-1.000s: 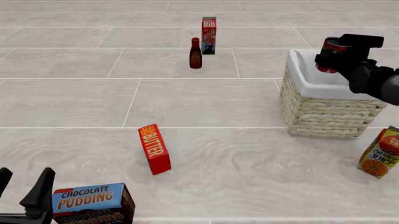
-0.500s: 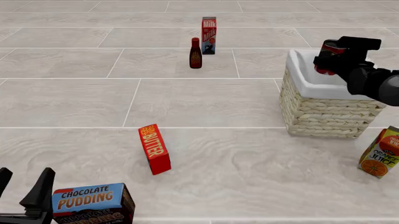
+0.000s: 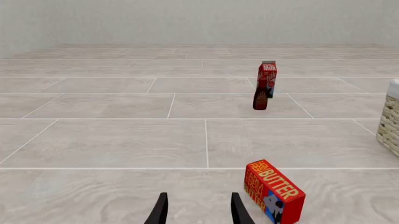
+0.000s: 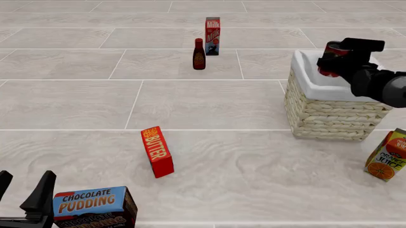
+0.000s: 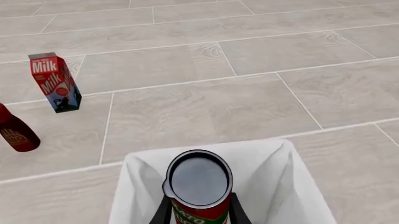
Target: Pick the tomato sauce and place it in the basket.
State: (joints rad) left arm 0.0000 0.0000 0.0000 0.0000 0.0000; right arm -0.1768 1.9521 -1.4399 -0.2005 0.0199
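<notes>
The tomato sauce (image 4: 331, 59), a small red can with a grey metal top, hangs above the far left part of the basket (image 4: 330, 109), a pale wicker basket with white lining. My right gripper (image 4: 335, 59) is shut on the can. In the right wrist view the tomato sauce (image 5: 198, 184) sits between the fingers (image 5: 163, 210) over the basket's white lining (image 5: 281, 182). My left gripper (image 4: 24, 194) stands open at the near left corner, holding nothing; its fingers (image 3: 160, 211) show in the left wrist view.
A dark bottle with red cap (image 4: 199, 54) and a milk carton (image 4: 212, 29) stand at the back. A red butter box (image 4: 157, 151) lies mid-table, a chocolate pudding box (image 4: 95, 206) sits beside my left gripper, and an orange juice carton (image 4: 387, 156) stands right of the basket.
My right gripper has moved slightly to the left and lower with the can, staying over the basket. The left arm has not moved.
</notes>
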